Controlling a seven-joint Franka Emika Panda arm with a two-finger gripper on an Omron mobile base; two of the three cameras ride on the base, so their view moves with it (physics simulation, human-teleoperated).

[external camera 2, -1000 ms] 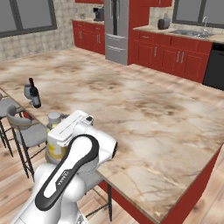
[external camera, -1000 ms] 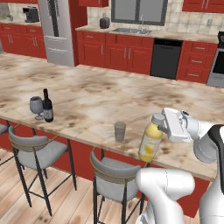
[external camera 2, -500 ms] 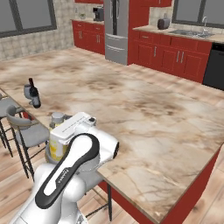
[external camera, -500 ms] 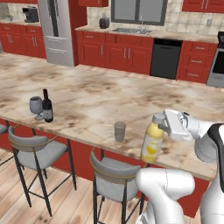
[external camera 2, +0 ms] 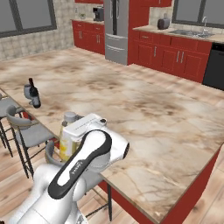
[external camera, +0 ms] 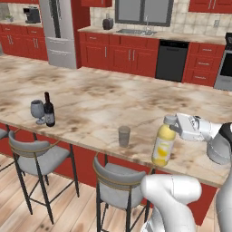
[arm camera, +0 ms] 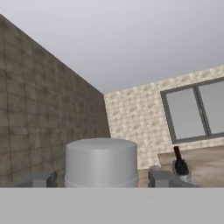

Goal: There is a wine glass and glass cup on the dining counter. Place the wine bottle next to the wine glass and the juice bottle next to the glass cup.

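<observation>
Juice bottle (external camera: 162, 145), near the counter's (external camera: 104, 102) front edge, we judge full, heavy and slippery; gripper (external camera: 171, 125) is clamped at its cap.

The juice bottle (external camera: 163, 145) is held slightly tilted over the dining counter (external camera: 108, 102) with its grey cap (arm camera: 101, 162) sitting between the fingers (arm camera: 162, 178), blocking the gap there. Ahead of the fingers along the counter edge, the glass cup (external camera: 124, 136) is standing in the way, with bare stone lying between it and the bottle. Farther ahead, the wine bottle (external camera: 48, 110) and wine glass (external camera: 37, 110) are standing together, well apart from the cup.
</observation>
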